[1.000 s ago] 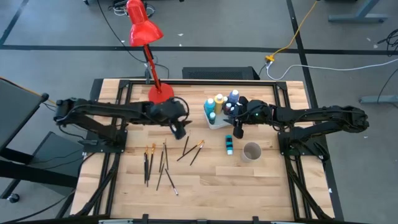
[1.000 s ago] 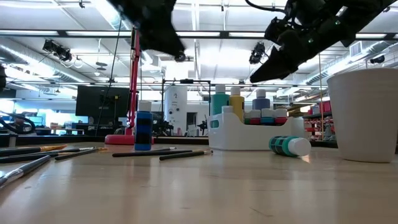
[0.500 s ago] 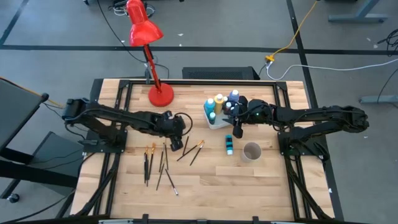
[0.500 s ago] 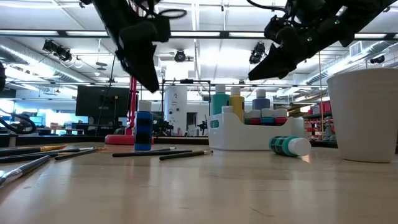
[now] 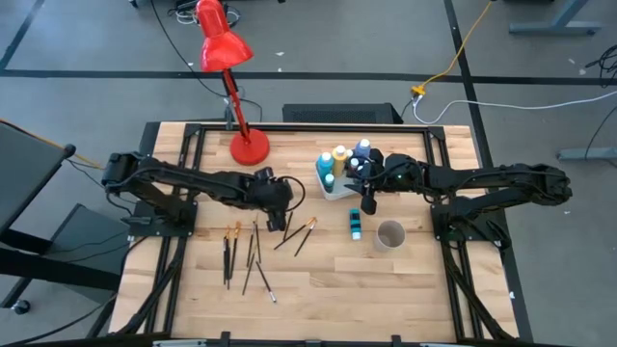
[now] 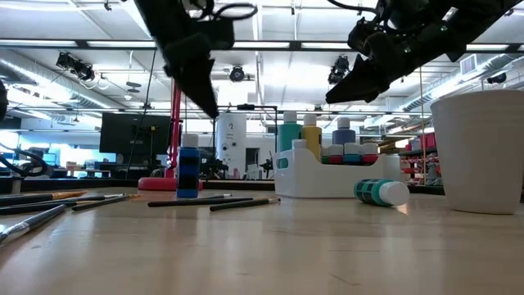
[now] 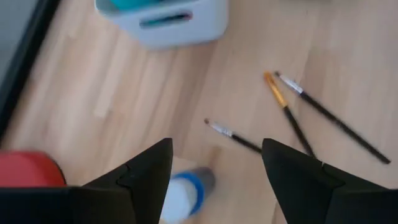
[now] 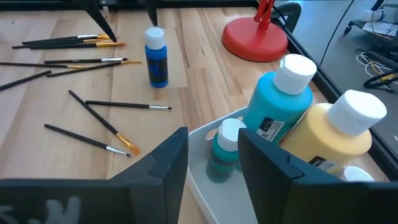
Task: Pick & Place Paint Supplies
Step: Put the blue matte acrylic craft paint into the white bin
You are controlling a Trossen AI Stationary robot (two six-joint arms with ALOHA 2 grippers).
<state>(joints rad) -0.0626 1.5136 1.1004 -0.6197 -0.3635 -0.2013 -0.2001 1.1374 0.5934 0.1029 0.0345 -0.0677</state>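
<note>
Overhead, we see our left end effector (image 5: 276,218) above the desk (image 5: 318,280) near loose brushes (image 5: 253,253) and a small blue bottle (image 5: 275,196), while our right end effector (image 5: 366,200) hangs beside the white caddy (image 5: 337,191) of paint bottles, a teal bottle (image 5: 356,226) and white cup (image 5: 389,235) nearby. Level with the desk, the blue bottle (image 6: 189,172) stands upright and the teal bottle (image 6: 381,192) lies sideways. From the wrists, our left fingers (image 7: 143,180) are spread, empty; our right fingers (image 8: 161,162) sit partly apart, holding nothing.

Left hand (image 5: 277,220) moved from beside the lamp base toward the scattered brushes (image 5: 253,247), fingers opened slightly wider
</note>
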